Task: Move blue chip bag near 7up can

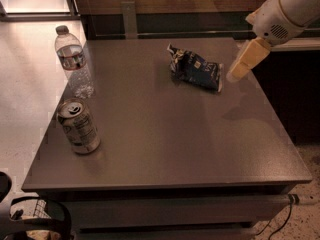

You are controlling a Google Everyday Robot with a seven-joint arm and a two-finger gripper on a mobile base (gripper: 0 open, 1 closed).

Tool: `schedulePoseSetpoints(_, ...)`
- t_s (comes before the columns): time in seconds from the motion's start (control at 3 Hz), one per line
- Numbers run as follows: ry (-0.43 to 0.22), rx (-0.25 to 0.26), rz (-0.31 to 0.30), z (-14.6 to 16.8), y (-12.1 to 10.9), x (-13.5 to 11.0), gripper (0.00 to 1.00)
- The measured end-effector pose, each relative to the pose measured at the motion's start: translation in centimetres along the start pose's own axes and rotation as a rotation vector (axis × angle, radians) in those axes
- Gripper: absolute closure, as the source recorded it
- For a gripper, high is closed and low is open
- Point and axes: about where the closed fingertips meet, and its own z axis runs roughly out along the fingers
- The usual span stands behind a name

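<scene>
The blue chip bag (196, 68) lies flat on the far middle of the dark grey table (165, 134). The 7up can (78, 126) stands upright near the table's front left corner, far from the bag. My gripper (239, 68) reaches in from the upper right on a white arm (285, 11). It hangs above the table just to the right of the bag, close to it and not holding anything.
A clear plastic water bottle (73, 60) stands at the table's left edge behind the can. A dark counter and wall run behind the table. A black cart wheel (37, 219) shows at the bottom left on the floor.
</scene>
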Motion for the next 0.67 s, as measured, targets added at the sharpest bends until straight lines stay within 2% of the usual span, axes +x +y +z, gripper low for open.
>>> schedulePoseSetpoints(0.33,-0.094,-0.034,0.051,4.1,-0.7,-0.3,0.0)
schedulePoseSetpoints(0.67,-0.176,-0.094,0.104,8.1,-0.9,-1.2,0.0)
